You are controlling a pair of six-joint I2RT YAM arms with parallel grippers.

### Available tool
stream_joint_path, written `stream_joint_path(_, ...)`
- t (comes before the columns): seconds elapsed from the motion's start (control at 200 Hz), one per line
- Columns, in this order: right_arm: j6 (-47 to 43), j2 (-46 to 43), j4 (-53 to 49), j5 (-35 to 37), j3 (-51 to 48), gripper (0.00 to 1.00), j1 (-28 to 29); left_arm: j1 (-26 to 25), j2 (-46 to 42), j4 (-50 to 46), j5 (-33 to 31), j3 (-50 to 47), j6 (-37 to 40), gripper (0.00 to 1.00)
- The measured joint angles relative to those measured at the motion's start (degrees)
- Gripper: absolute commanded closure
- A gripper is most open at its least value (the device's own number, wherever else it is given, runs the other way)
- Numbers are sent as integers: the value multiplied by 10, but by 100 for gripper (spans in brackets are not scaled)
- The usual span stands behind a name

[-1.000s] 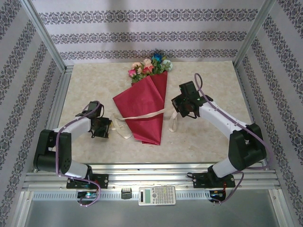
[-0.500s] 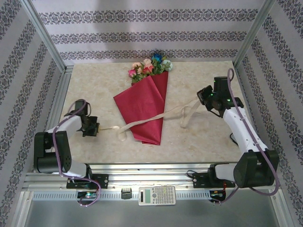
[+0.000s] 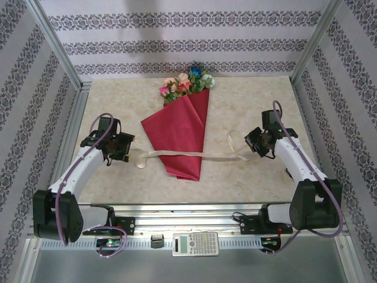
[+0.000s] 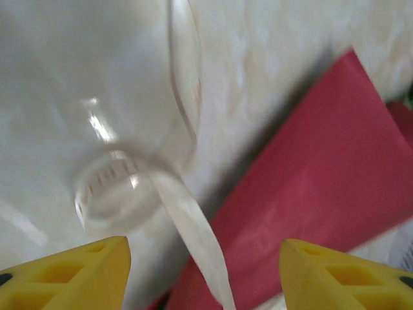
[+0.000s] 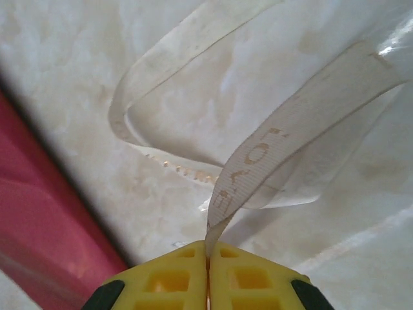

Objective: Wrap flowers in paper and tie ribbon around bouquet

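The bouquet lies in the middle of the table, a red paper (image 3: 177,132) cone with the flowers (image 3: 185,84) at its far, wide end. The cream ribbon (image 3: 194,154) runs across the cone's narrow lower part. My right gripper (image 3: 254,144) is to the cone's right; in the right wrist view it (image 5: 208,258) is shut on the ribbon (image 5: 284,142), which curls in a loop beyond the fingertips. My left gripper (image 3: 122,147) is to the left of the cone. It (image 4: 206,278) is open, with the ribbon (image 4: 193,232) running loose between its yellow fingers (image 4: 84,271) over the paper (image 4: 310,194).
A calculator (image 3: 195,243) lies on the front rail between the arm bases. Metal frame posts (image 3: 59,53) and patterned walls close in the marble table (image 3: 118,106) on three sides.
The left gripper has opened and let go of the ribbon's left end, and risen. The right gripper has moved away from the bouquet with its end, and the ribbon now runs straighter across the cone.
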Motion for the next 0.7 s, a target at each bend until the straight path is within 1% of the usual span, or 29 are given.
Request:
stream_joint_path(0.035,-1,0,-3,7,0,74,-1,-17,-8,-9,-2,4,-11,34)
stream_joint_path(0.095,-4,-1,-8,16,0,69,-4,-39,-12,-35,-12,22,-20,33)
stream_joint_path(0.185,-2,-9,-25,39,0,61,-3,-47,-15,-71,-43,63,-21,33)
stream_joint_path(0.23,-4,-17,-37,56,0,59,3,-46,-21,-87,-64,79,-20,33)
stream_joint_path(0.25,-2,-22,-42,62,0,58,5,-46,-26,-96,-75,87,-20,31)
stream_joint_path(0.28,-1,-30,-49,71,0,56,9,-45,-33,-109,-89,96,-19,30)
stream_joint_path(0.335,-2,-47,-59,83,1,56,19,-43,-46,-133,-110,113,-16,31)
stream_joint_path(0.39,0,-60,-66,87,3,56,30,-42,-51,-145,-115,126,-15,33)
stream_joint_path(0.47,14,-66,-63,82,5,56,55,-49,-49,-135,-106,118,-27,37)
stream_joint_path(0.51,26,-64,-56,70,5,56,74,-65,-45,-116,-95,96,-49,37)
stream_joint_path(0.624,89,-40,1,24,-7,55,143,-119,-7,-61,-73,27,-116,33)
stream_joint_path(0.699,136,-8,47,-6,-17,54,183,-137,29,-19,-68,-4,-162,32)
